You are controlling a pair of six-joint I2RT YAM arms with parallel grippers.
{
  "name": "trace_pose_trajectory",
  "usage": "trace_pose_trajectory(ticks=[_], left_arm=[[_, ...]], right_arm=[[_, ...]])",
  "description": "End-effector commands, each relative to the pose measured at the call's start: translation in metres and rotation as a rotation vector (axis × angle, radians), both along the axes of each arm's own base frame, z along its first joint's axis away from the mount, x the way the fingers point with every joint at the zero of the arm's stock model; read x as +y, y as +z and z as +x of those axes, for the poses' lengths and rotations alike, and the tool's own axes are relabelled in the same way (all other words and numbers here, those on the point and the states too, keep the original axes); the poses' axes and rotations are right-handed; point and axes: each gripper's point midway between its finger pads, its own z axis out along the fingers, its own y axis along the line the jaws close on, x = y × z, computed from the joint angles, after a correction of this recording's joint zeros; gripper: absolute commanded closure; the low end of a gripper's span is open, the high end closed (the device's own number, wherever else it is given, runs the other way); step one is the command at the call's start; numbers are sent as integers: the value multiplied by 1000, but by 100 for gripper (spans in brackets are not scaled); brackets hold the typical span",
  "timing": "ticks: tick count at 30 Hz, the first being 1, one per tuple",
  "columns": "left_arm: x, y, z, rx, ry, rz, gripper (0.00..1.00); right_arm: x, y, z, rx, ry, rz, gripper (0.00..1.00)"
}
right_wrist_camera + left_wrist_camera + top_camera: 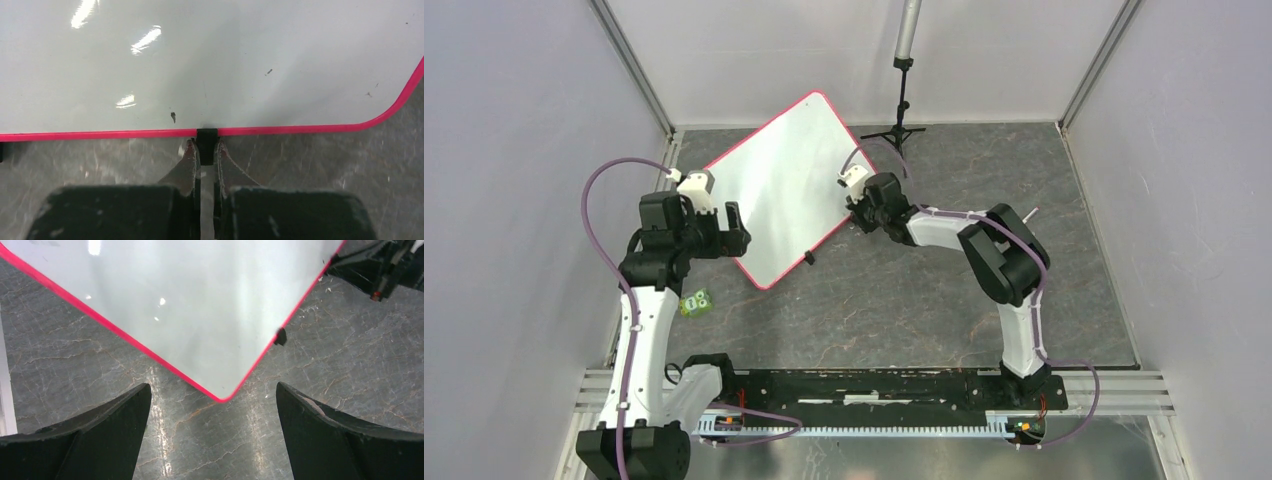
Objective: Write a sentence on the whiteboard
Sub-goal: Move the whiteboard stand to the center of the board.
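Right wrist view: right tool (205, 150) clenched on 1 small black clip (207, 135) edging the flat white, red-rimmed whiteboard (200, 60) straight ahead; left tool (212, 387) released, facing its corner.

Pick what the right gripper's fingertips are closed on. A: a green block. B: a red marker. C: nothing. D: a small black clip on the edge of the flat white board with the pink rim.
D: the right wrist view shows the right gripper closed on the small black clip at the white board rim.
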Motion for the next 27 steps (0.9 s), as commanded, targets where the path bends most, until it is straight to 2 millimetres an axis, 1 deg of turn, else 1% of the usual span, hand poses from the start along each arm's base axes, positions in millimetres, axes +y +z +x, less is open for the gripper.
trace_pose_trajectory(ticks=[1,5,8,11,14,16,18,20,22,27], left_arm=[[-4,7,-4,-29,-13,-20,0],[-7,14,-7,-48,-23,-30,0],[-13,22,-13,-68,-49,-52,0],[-23,32,-19,-98,-87,-85,0],[-29,47,-26,-129,-132,-90,0],[-31,58,-29,-139,-146,-91,0],[-32,65,-31,-145,-173,-73,0],[-34,70,-33,-148,-192,-72,0],[-36,75,-34,-153,-207,-76,0],[-41,85,-35,-169,-230,-95,0]], right_arm=[[-22,6,-35,43,41,-31,100],[-47,-3,-65,100,20,-51,100],[-68,-8,-88,124,-8,-68,100],[-94,-14,-112,148,-46,-95,100],[-118,-18,-134,166,-71,-118,100],[-132,-22,-145,181,-89,-135,100],[-143,-24,-157,198,-103,-149,100],[-156,-27,-165,210,-138,-169,100],[-164,-27,-172,210,-151,-172,100],[-190,-39,-199,292,-210,-211,100]])
